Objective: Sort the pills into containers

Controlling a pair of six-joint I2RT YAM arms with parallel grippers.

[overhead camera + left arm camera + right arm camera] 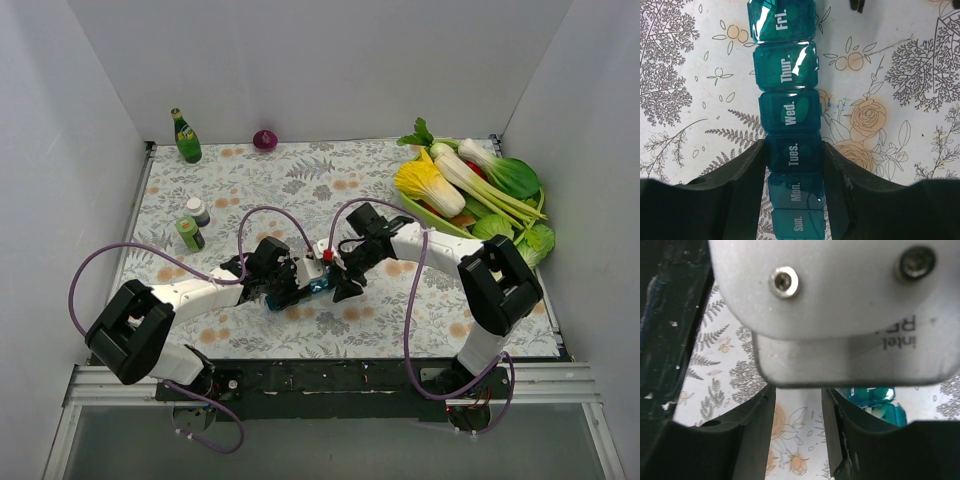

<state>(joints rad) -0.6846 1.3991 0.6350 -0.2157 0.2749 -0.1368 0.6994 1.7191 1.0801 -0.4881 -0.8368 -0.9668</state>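
Note:
The teal pill-organizer strip (790,75) lies on the flowered mat, with lids marked Sun. to Fri. showing and all of them down. Dark oval shapes show faintly through the Wed. and Fri. lids. My left gripper (793,146) is shut on the strip, its fingers (740,185) pressing both sides at the Tues. and Mon. compartments. In the top view the strip (319,285) sits between the left gripper (295,283) and the right gripper (346,289). My right gripper (798,392) is open and empty over the mat, with the strip's end (871,399) just to its right. No loose pills are in view.
A green jar (189,233) and a white bottle (198,210) stand at the left. A green glass bottle (186,136) and a purple onion (265,139) are at the back. A tray of vegetables (470,190) fills the back right. The left wrist's grey camera housing (840,305) blocks the upper right wrist view.

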